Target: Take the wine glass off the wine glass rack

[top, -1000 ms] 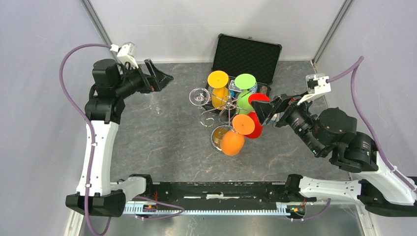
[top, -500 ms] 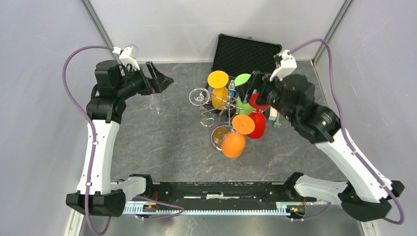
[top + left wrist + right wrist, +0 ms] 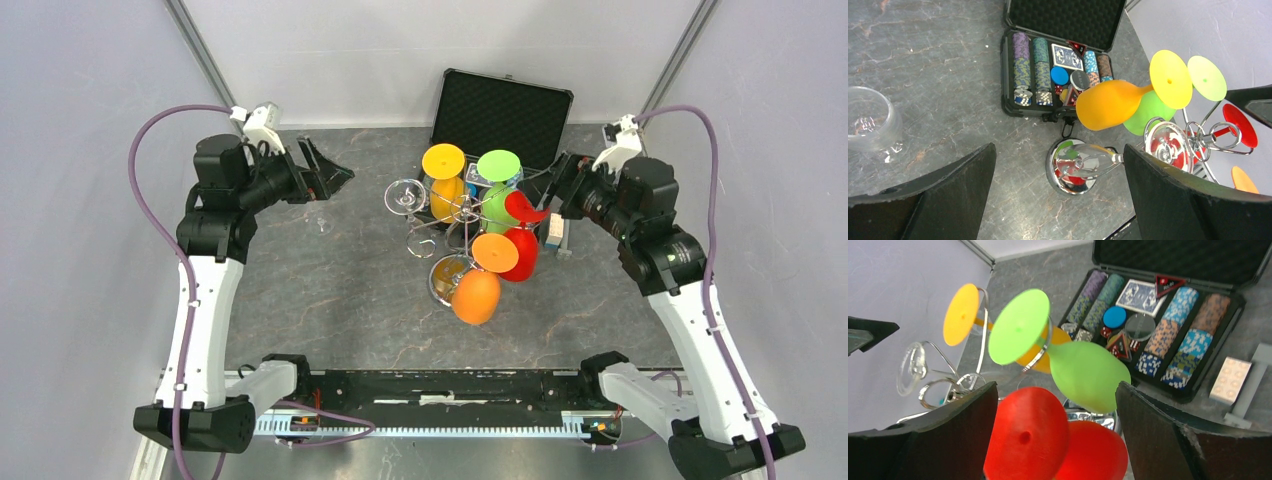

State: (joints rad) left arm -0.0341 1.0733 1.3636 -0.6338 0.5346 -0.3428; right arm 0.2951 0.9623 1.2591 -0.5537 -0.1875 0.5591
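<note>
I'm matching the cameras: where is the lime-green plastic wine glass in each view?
Top external: lime-green plastic wine glass above and right of centre, hanging on the chrome wire rack.
Left wrist: upper right.
Right wrist: centre.
Shared landmark: open black poker-chip case, just beyond it.

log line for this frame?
left end effector: open, empty | right end effector: open, empty, beside red wine glass | wine glass rack: holds it

The grey desk (image 3: pixel 330 290) carries the wine glass rack (image 3: pixel 440 268) at its middle, with an open black case (image 3: pixel 505 105) just behind it. A clear glass (image 3: pixel 320 222) sits to the left and a pale box (image 3: pixel 552 232) to the right.
</note>
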